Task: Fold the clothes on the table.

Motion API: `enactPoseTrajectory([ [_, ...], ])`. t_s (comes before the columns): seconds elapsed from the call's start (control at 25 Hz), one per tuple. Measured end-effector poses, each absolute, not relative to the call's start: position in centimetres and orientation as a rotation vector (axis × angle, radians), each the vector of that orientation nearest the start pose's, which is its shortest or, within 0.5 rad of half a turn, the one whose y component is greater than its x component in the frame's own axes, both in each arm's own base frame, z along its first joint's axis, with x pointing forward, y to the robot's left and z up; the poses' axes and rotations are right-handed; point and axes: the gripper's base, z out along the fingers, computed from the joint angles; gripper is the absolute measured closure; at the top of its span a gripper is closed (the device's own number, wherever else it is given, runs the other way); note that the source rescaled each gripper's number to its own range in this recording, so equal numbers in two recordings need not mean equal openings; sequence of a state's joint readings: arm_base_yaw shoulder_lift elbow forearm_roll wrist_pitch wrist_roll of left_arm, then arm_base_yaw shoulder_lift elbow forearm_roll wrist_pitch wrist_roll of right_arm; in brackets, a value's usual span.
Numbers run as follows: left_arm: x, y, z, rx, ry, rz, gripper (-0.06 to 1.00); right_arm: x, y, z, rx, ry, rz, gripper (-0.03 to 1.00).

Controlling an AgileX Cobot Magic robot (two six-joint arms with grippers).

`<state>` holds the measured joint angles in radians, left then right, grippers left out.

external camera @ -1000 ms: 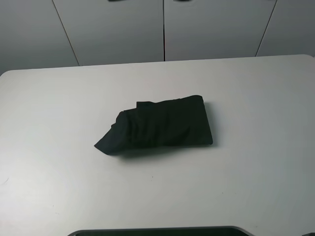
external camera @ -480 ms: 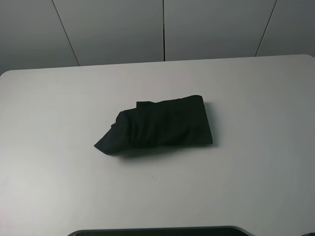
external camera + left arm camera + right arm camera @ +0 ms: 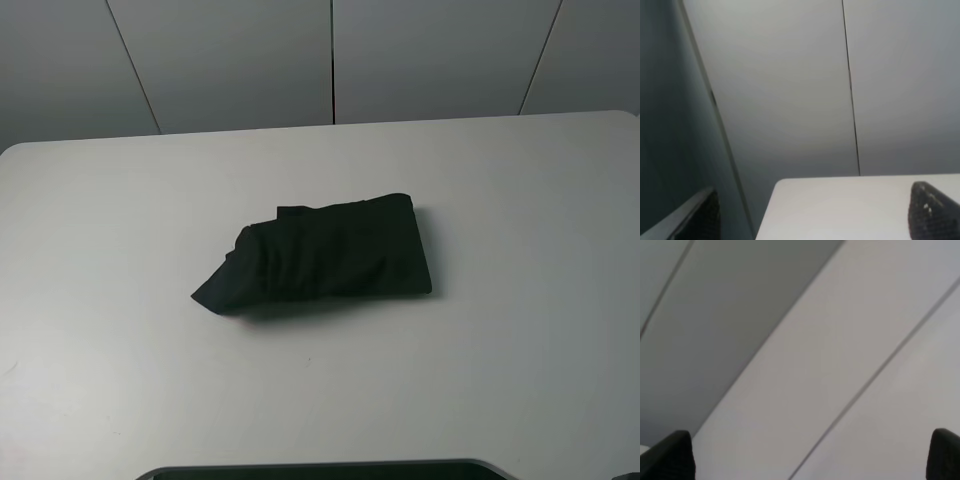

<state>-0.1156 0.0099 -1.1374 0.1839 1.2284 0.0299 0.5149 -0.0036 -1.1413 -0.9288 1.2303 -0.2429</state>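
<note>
The black T-shirt (image 3: 325,256) lies folded into a compact bundle near the middle of the white table (image 3: 520,350), one loose corner trailing toward the left. It looks soft, light and limp (likely to sag and unfold if lifted by one point), so pinching two corners of a folded edge seems wisest. Both grippers' jaws stand wide open, holding nothing, away from the cloth.

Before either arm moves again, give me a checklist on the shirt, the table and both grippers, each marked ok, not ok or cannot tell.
1. T-shirt folded into a compact bundle: ok.
2. Fold neat: not ok, one corner sticks out at its left end.
3. T-shirt fully on the table, away from edges: ok.
4. Left gripper open, empty: ok.
5. Right gripper open, empty: ok.
6. Arms clear of the shirt: ok, none over the table.
</note>
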Motion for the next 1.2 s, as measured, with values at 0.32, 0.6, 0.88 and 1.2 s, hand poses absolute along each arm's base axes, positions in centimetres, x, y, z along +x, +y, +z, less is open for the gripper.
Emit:
enactPoseTrajectory([
  [0.32, -13.9, -0.2, 41.1, 0.035, 1.53, -0.001, -0.05, -12.7, -5.2, 40.5, -0.025, 1.566, -0.418, -0.03],
  [0.6, -10.9, -1.5, 39.1, 0.052, 1.649, -0.086, -0.05, -8.0, 0.0, 36.6, -0.053, 1.778, -0.069, -0.03],
  [0.88, -6.0, -1.6, 34.4, 0.063, 1.887, -0.169, -0.05, -2.5, 0.1, 30.4, -0.064, 1.996, -0.03, -0.03],
  [1.2, -1.9, -1.3, 29.1, 0.051, 2.063, -0.166, -0.05, -0.9, 0.1, 27.8, -0.112, 2.066, -0.032, -0.03],
])
